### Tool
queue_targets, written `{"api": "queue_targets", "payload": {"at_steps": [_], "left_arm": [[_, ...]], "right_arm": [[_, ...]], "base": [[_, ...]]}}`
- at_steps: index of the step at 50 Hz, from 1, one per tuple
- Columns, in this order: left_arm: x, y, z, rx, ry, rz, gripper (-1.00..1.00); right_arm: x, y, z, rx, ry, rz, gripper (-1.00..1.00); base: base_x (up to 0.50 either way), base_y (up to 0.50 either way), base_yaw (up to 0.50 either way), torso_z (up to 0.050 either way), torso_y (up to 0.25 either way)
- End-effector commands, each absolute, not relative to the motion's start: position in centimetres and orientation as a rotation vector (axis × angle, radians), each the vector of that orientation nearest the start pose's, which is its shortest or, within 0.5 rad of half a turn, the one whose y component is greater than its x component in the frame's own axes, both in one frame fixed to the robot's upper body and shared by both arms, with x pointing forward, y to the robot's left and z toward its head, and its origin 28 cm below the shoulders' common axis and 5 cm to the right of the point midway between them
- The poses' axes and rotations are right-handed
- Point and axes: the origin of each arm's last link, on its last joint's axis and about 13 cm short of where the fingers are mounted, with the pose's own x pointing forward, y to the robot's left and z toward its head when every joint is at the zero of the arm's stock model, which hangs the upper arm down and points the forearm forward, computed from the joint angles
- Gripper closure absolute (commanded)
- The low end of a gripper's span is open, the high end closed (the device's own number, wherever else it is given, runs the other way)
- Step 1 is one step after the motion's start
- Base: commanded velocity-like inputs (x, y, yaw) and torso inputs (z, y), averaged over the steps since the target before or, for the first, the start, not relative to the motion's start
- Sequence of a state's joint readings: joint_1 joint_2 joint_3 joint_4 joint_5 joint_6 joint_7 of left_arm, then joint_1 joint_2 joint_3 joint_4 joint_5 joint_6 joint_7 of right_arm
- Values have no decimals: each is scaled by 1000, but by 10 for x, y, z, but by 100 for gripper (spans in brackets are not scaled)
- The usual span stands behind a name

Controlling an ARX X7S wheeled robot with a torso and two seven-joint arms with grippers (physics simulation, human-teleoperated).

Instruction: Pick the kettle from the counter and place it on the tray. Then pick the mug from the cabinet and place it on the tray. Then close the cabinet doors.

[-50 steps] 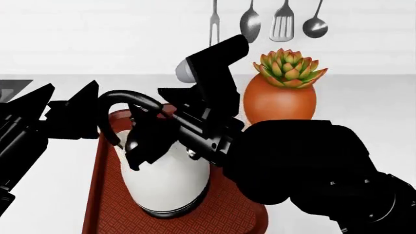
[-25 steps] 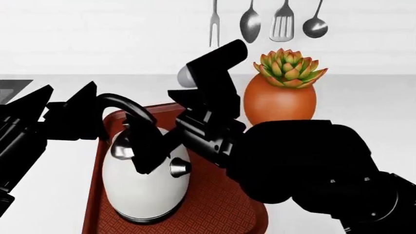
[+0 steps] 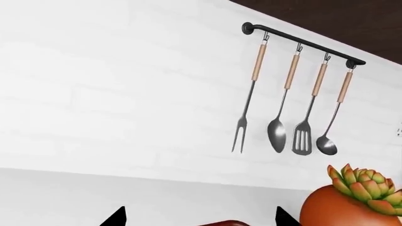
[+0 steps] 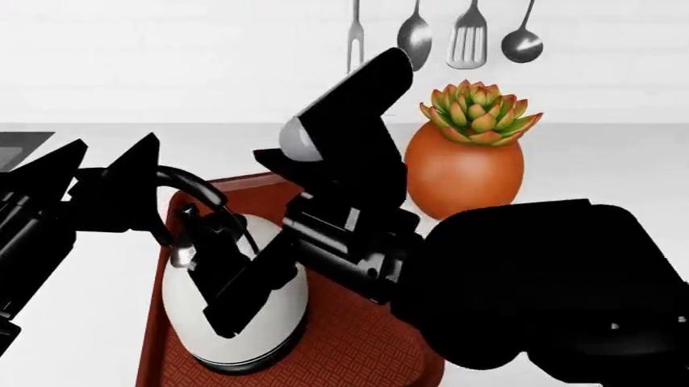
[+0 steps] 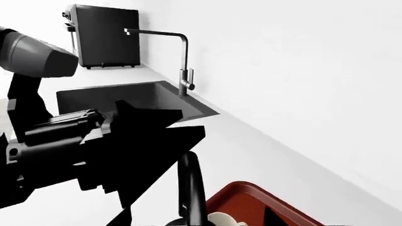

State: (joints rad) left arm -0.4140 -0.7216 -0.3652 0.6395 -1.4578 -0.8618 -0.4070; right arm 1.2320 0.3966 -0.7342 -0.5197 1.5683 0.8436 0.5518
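Note:
The white kettle [image 4: 183, 313] stands upright on the dark-red tray [image 4: 361, 347], toward its left side. My right gripper [image 4: 221, 282] is open, with one finger on each side of the kettle's black arched handle [image 5: 188, 183]. The handle runs between the two fingertips without being pinched. My left gripper [image 4: 108, 157] hovers open just left of the kettle, over the tray's far left corner [image 3: 220, 222], holding nothing. The white counter [image 4: 102, 322] carries the tray. The mug and the cabinet are out of view.
A round orange plant pot with a succulent [image 4: 463, 173] stands just right of the tray's far end. Utensils [image 4: 469, 36] hang on the back wall. A black sink [image 5: 125, 101] with a faucet [image 5: 182, 61] and a black appliance [image 5: 103, 35] lie further left.
The kettle went from tilted and held to upright on the tray, shifting left. My right gripper opened off the handle and its wrist rose. The left arm stayed put.

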Motion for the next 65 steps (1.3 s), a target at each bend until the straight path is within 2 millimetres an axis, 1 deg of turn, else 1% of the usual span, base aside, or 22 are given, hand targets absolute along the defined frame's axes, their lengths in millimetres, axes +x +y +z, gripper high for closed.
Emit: {"api": "queue_targets", "payload": {"at_steps": [1, 6, 8, 10, 13, 16, 20, 24, 26, 30, 35, 44, 65], "left_arm": [[193, 298, 245, -257, -144, -259, -100], [187, 298, 254, -253, -175, -263, -100], [183, 297, 259, -249, -196, -263, -100], [177, 296, 266, -241, -230, -264, -100], [168, 293, 277, -223, -289, -263, -100], [156, 287, 289, -196, -366, -256, -100], [136, 280, 307, -155, -492, -233, -100], [118, 275, 319, -138, -594, -209, -100], [111, 273, 324, -131, -636, -200, -100], [103, 268, 328, -118, -695, -180, -100], [96, 269, 331, -106, -740, -151, -100], [95, 268, 331, -110, -753, -146, -100], [94, 270, 333, -91, -755, -134, -100]], "right_arm": [[196, -34, 326, -17, -225, 919, -100], [180, -52, 352, 21, -374, 769, -100], [173, -60, 359, 27, -421, 689, -100], [167, -68, 362, 0, -463, 583, -100], [159, -77, 361, -32, -508, 455, -100], [149, -84, 356, -44, -545, 371, -100], [133, -94, 348, -53, -585, 293, -100], [122, -103, 342, -73, -612, 217, -100], [117, -107, 339, -81, -623, 183, -100], [109, -116, 336, -67, -641, 124, -100], [100, -119, 336, -79, -663, 75, -100], [98, -120, 335, -79, -673, 33, -100], [102, -120, 332, -73, -662, 26, -100]], "base": [[0, 0, 0, 0, 0], [0, 0, 0, 0, 0], [0, 0, 0, 0, 0], [0, 0, 0, 0, 0], [0, 0, 0, 0, 0], [0, 0, 0, 0, 0], [0, 0, 0, 0, 0], [0, 0, 0, 0, 0], [0, 0, 0, 0, 0], [0, 0, 0, 0, 0], [0, 11, 0, 0, 0], [0, 484, 0, 0, 0], [0, 500, 0, 0, 0]]}}
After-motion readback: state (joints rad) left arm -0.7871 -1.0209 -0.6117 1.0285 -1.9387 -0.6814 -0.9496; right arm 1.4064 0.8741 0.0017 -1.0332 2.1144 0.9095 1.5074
